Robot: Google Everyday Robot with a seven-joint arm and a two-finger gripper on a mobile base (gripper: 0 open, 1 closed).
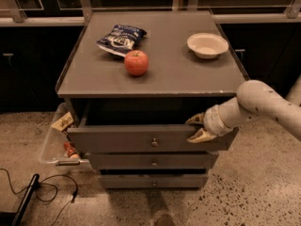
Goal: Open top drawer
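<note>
The top drawer is the widest grey front of the cabinet, with a small round knob at its centre. It stands pulled out a little, with a dark gap showing behind its top edge. My gripper is at the right part of that front. Its fingers are spread: one fingertip sits at the top edge, the other lies against the front face below it. The arm reaches in from the right.
Two narrower drawers, middle and bottom, sit shut below. On the cabinet top lie an apple, a chip bag and a white bowl. A clear bin stands at the left, with cables on the floor.
</note>
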